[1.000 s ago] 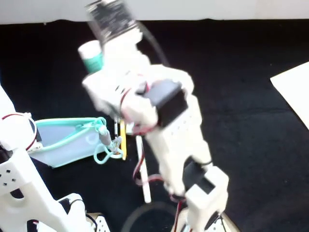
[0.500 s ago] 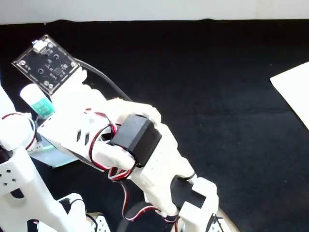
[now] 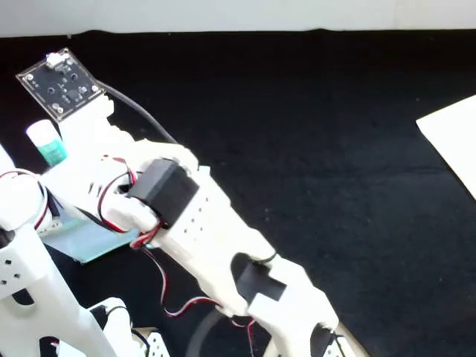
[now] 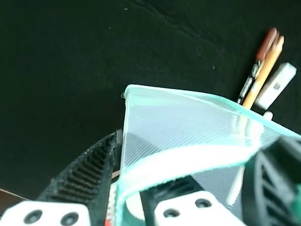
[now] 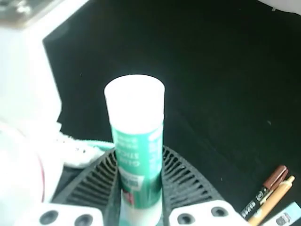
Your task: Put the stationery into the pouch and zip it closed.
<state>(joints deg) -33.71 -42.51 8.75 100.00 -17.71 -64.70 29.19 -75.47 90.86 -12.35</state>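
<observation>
Right gripper (image 5: pixel 141 188): black ribbed jaws closed narrow on the lower body of a green-labelled glue stick with a white cap (image 5: pixel 135 122). The stick's long axis runs straight out along the line of the fingers, cap leading. It sits square in the grip, with no tilt to see.

Left gripper (image 4: pixel 141 165): jaws pinched on the rim of a translucent mesh pouch with mint-green trim (image 4: pixel 188 127). One jaw lies against the outside of the wall and the other shows dark through the mesh. The trim bows a little, so the mouth looks lifted. How far it gapes, cannot tell.

High view: the right arm lies across the table toward the left arm. It carries the glue stick (image 3: pixel 46 141) above the far side of the pouch (image 3: pixel 89 242), at the end the left gripper holds. Much of the pouch is hidden under the arm.

Right wrist view: a strip of mint trim lies just beside one jaw, behind the cap. Judgement: the cap points past the rim, not into the mouth. The next move depends on tipping the stick's axis down toward the opening. Only the right arm can do that, since the left is occupied holding the wall.

Further out: a brown marker (image 4: pixel 261 61), an orange pen (image 4: pixel 265 70) and a white block (image 4: pixel 276 84) lie side by side on the black cloth (image 3: pixel 335 149) near the pouch. None is in the pouch yet. A white sheet (image 3: pixel 454 141) lies at the table's edge, well apart.
</observation>
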